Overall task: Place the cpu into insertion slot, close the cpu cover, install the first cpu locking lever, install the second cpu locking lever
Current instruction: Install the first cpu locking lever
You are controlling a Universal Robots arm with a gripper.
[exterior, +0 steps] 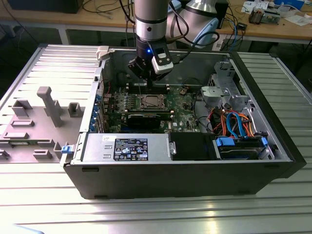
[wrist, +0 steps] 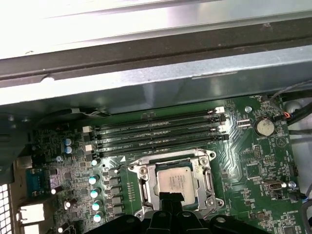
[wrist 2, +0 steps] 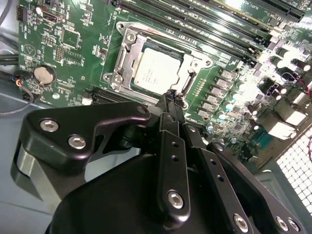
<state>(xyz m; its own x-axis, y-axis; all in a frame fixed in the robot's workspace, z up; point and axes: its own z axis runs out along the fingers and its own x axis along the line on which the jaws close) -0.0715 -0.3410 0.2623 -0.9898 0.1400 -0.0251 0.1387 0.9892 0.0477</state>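
Gripper [wrist 2: 170,96], fingers together and empty, hangs by one cpu [wrist 2: 157,72] seated in the insertion slot [wrist 2: 113,83]. One cpu cover [wrist 2: 126,58] lies flat over it; four memory slots [wrist: 156,131] sit farther off.

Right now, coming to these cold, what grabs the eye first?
The open computer case on the ribbed metal table, with the robot arm reaching down into it. In the second wrist view the gripper, its tips together and holding nothing, hangs just above the cpu. The cpu sits in the green circuit board with the cpu cover lying flat around it.
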